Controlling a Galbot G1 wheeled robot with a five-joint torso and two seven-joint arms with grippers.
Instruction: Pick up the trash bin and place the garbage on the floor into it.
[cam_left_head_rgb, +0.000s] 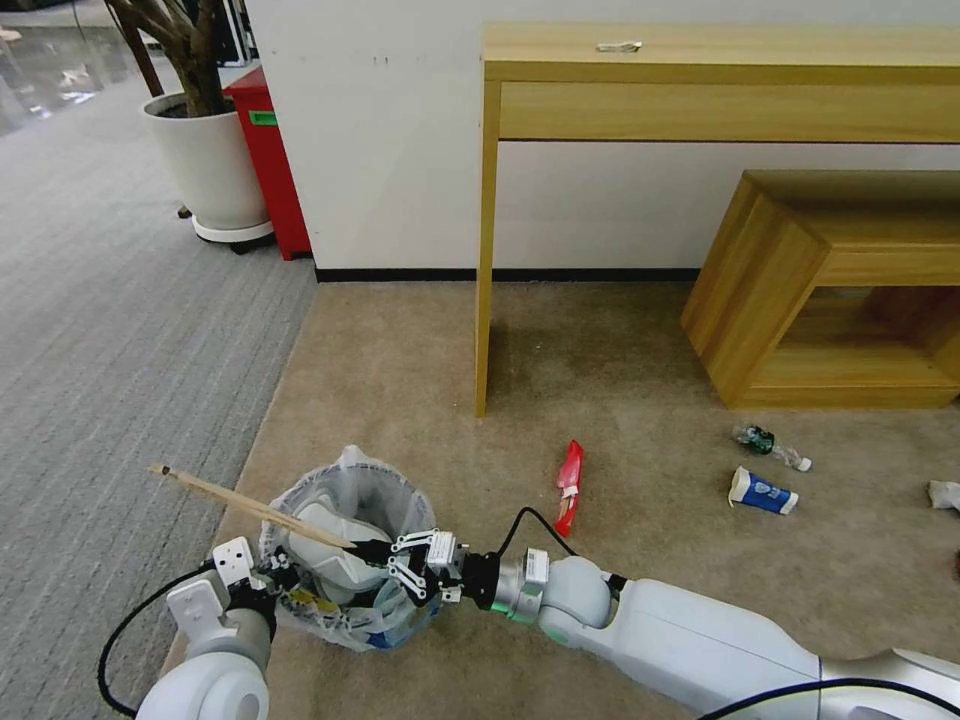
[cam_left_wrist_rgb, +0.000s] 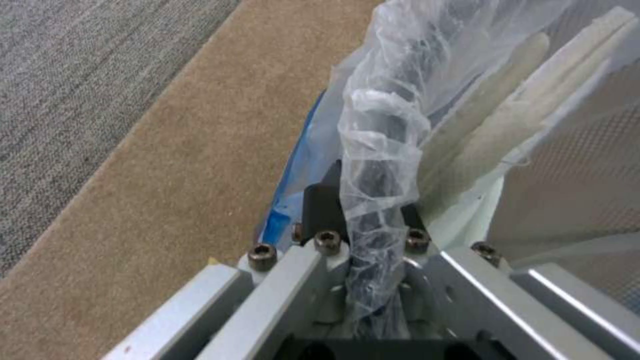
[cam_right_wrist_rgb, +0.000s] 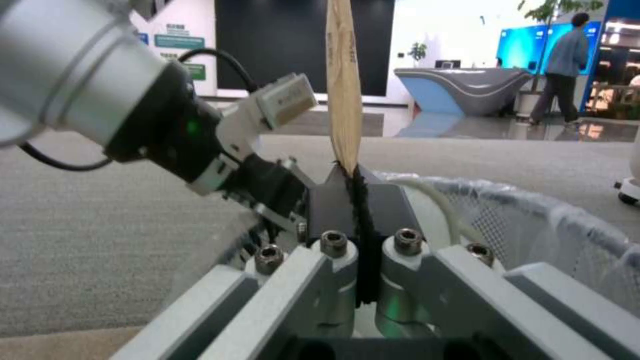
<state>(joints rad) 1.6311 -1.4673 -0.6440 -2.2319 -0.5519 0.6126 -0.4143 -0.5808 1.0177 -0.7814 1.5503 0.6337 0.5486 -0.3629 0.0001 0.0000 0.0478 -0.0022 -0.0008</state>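
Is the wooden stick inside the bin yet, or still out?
Out: the right pincer grips the wooden stick by one end over the trash bin.

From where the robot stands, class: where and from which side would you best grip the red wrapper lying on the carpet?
The red wrapper lies flat, long and narrow, running away from the robot. Likely best: come straight down from above and close the fingers across its narrow middle, where bare floor leaves room either side.
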